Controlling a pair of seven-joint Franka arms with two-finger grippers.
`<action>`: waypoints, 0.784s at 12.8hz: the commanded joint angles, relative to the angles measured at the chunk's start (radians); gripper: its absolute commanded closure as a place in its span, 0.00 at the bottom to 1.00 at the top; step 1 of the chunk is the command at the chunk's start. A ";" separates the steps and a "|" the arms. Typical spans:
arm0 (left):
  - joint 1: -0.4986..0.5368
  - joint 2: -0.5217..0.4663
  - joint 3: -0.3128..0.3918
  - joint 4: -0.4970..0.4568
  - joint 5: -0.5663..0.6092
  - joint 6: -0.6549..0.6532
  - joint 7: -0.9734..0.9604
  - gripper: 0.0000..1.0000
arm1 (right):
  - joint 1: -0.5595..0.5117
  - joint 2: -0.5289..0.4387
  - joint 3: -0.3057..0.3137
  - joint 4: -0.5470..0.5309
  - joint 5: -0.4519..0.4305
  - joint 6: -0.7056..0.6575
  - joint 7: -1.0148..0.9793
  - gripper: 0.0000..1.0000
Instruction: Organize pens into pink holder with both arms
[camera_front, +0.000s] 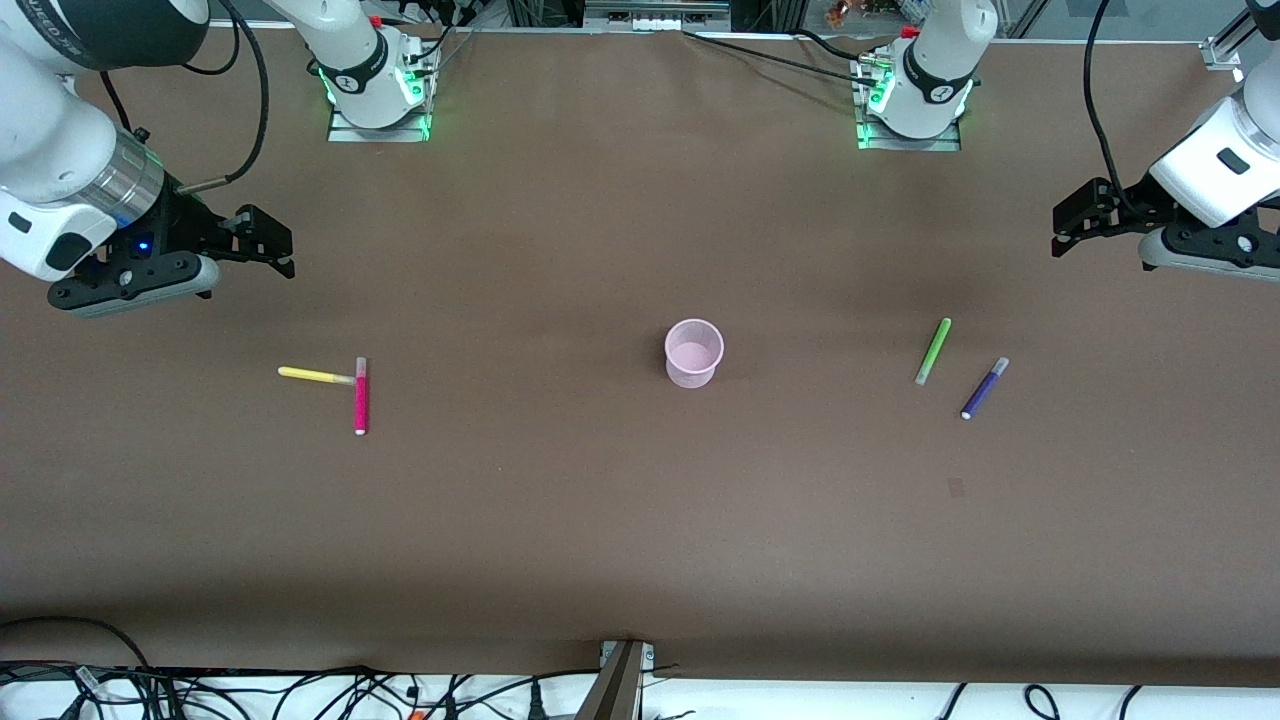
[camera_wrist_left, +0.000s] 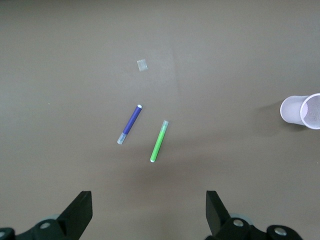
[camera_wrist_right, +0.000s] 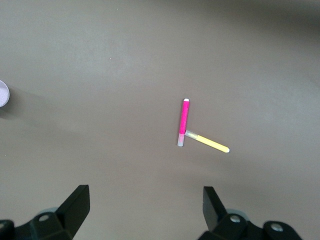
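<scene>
Near the middle of the brown table (camera_front: 640, 540): the pink holder (camera_front: 694, 352), upright, mouth open, nothing in it. Toward the right arm's end from the holder, well apart: magenta-pink pen (camera_front: 361, 396) lying flat, pointing toward and away from the front camera; yellow pen (camera_front: 315, 375) lying crosswise, its pale tip touching the magenta-pink pen near that pen's farther end, the two making a T. Toward the left arm's end from the holder, also well apart: purple pen (camera_front: 985, 388) and light green pen (camera_front: 933, 351), both flat, slanted, near each other but not touching; the green one closer to the holder and a little farther from the camera.

Farther from the camera than the holder and off toward the table's ends: both arms raised, bent at the wrist, hands angled down at the tabletop. Right gripper (camera_front: 268, 243) up over bare table, above the yellow and magenta-pink pair; fingers (camera_wrist_right: 75, 205) spread wide, holding nothing. Left gripper (camera_front: 1075, 218) up over bare table, above the green and purple pair; fingers (camera_wrist_left: 79, 212) likewise spread wide, empty, touching nothing.
</scene>
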 joint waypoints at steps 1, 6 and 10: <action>-0.002 0.067 0.004 0.023 -0.009 -0.018 0.006 0.00 | -0.003 0.002 0.003 0.014 -0.010 -0.008 -0.009 0.00; 0.036 0.211 0.007 0.018 0.007 0.030 0.209 0.00 | -0.003 0.002 0.003 0.014 -0.010 -0.008 -0.008 0.00; 0.102 0.338 0.007 -0.020 0.024 0.233 0.394 0.00 | -0.003 0.002 0.003 0.014 -0.010 -0.008 -0.008 0.00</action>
